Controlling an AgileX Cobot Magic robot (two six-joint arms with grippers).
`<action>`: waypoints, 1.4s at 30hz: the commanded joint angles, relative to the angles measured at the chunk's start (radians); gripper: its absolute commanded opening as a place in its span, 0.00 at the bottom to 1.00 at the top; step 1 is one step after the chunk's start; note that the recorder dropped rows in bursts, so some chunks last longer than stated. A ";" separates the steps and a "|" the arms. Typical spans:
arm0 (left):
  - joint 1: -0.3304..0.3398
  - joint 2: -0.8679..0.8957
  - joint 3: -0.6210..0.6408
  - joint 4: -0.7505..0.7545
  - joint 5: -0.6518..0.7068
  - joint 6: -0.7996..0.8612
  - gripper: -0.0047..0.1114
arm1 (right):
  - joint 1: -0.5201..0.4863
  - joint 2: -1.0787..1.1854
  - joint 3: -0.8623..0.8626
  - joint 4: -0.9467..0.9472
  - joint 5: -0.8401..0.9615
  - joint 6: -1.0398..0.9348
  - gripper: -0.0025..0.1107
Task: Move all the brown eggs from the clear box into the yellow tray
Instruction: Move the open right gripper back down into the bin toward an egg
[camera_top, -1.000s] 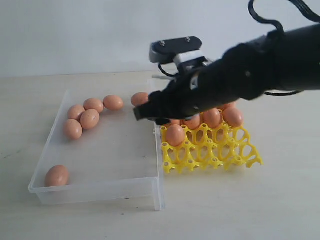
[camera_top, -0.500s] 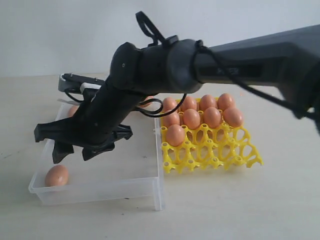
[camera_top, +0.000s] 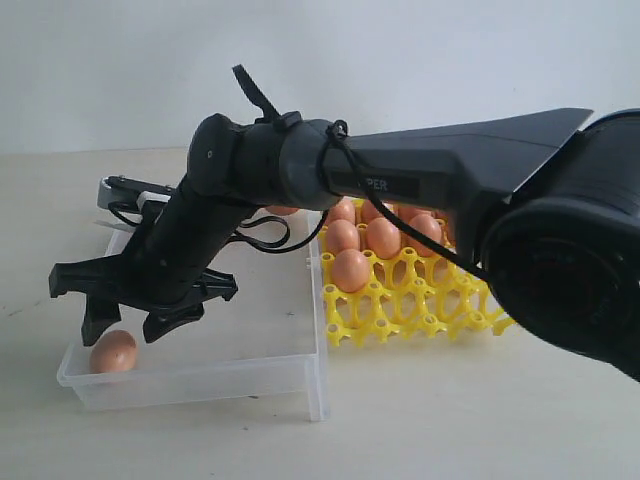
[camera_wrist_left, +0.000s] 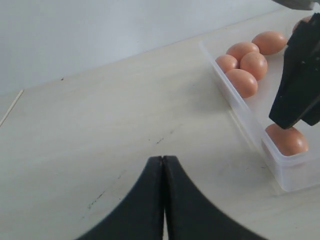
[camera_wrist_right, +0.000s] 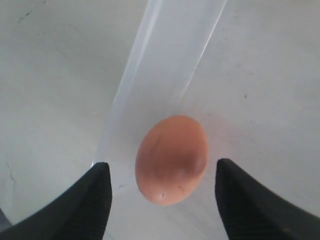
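One clear box, one yellow tray

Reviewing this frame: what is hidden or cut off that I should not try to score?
Exterior view: the right arm covers the far end of the clear box and the back rows of the yellow tray, so the brown eggs cannot be counted.
Left wrist view: the frame edge cuts off the clear box; the yellow tray lies outside it.
Right wrist view: only the corner egg and a strip of box wall show.
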 joint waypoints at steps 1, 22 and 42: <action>-0.002 -0.006 -0.004 0.000 -0.008 -0.005 0.04 | 0.005 0.017 -0.017 -0.002 -0.012 -0.004 0.54; -0.002 -0.006 -0.004 0.000 -0.008 -0.005 0.04 | 0.005 0.042 -0.017 0.002 -0.054 -0.014 0.54; -0.002 -0.006 -0.004 0.000 -0.008 -0.005 0.04 | 0.016 0.043 -0.017 0.065 -0.034 -0.067 0.51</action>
